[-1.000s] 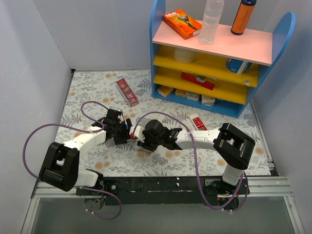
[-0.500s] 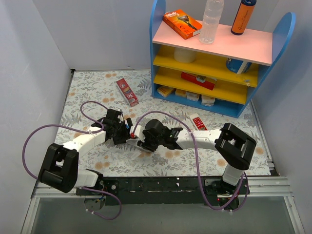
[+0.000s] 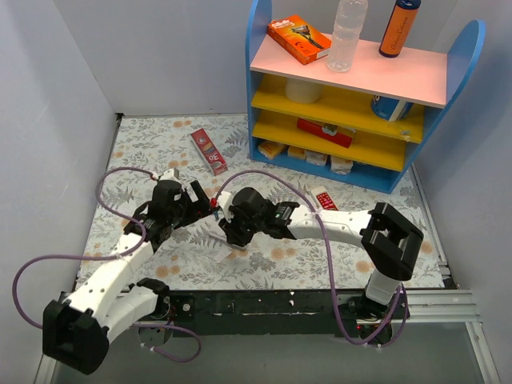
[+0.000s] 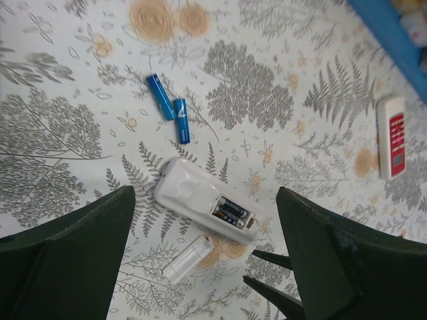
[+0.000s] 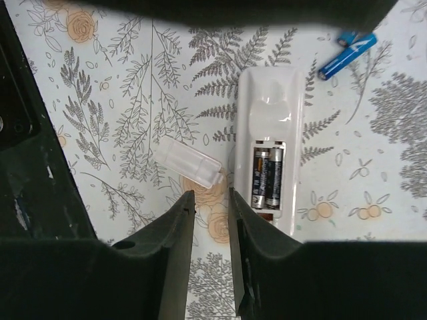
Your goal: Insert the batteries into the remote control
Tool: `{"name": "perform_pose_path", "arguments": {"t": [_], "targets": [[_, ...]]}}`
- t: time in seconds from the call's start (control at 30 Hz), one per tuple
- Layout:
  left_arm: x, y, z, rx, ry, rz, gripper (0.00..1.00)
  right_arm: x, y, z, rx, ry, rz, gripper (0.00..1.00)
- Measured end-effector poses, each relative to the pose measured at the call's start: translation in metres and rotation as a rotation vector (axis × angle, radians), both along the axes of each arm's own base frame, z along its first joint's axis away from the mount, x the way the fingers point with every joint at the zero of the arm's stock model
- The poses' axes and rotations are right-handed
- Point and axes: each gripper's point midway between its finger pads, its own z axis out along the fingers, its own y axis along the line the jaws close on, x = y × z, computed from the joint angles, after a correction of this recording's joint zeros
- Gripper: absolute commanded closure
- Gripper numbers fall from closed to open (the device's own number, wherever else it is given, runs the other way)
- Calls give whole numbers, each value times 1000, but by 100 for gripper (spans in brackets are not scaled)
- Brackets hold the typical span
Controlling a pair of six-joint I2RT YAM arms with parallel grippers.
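if read from near edge to far, order: grippers, remote group, loose items, shelf unit
left gripper (image 4: 207, 190): spread wide, holding nothing, hanging above the remote group
right gripper (image 5: 211, 197): narrowed to a slim gap, nothing between the fingers, poised just short of the cover
remote control (image 5: 270, 107): one, white, face down on the floral cloth (image 5: 120, 100), bay uncovered, under and between the two grippers
batteries (image 5: 267, 177): two, dark, side by side inside the bay, seemingly seated flat
cover (image 5: 187, 162): one, translucent, loose on the cloth just beside the remote control, angled to it
step in hand (judged): bay apparently full, so likely refitting the cover
how to do it well: take the cover by its long edges; keep it level; line it up with the bay before sliding along the body; brace the remote control with the other gripper against skidding on the cloth; avoid nudging the batteries out of their seats
blue cells (image 4: 160, 97): two, spare, meeting at one end in a shallow v, apart from the remote control
red-faced remote (image 4: 391, 137): one, well apart, toward the shelf unit
red box (image 3: 209, 151): one, flat on the cloth
shelf unit (image 3: 260, 96): one, blue-sided, at the far edge; top board carrying one orange box (image 3: 298, 38), one clear bottle (image 3: 348, 32), one orange bottle (image 3: 398, 28)
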Motion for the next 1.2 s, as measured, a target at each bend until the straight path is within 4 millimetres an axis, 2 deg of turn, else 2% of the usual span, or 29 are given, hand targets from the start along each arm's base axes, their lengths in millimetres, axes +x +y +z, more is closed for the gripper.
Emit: {"name": "perform_pose_path", "arguments": {"t": [0.13, 0.23, 0.37, 0.57, 1.0, 1.1, 1.2], "targets": [[0, 19, 35, 10, -151, 81, 8, -9, 6, -16, -44, 100, -47, 68], [-4, 38, 51, 23, -228, 161, 7, -9, 11, -27, -81, 145, -82, 71], [-8, 47, 70, -1, -314, 208, 7, -13, 5, -50, -150, 192, -113, 72], [-7, 51, 71, 1, -331, 234, 7, -14, 1, -69, -218, 225, -150, 71], [-5, 51, 70, 4, -329, 237, 7, -7, 7, -69, -213, 212, -183, 69], [-5, 51, 70, 4, -329, 237, 7, -8, 8, -69, -213, 212, -181, 73], [-5, 51, 70, 4, -329, 237, 7, -6, 11, -69, -212, 209, -179, 87]]}}
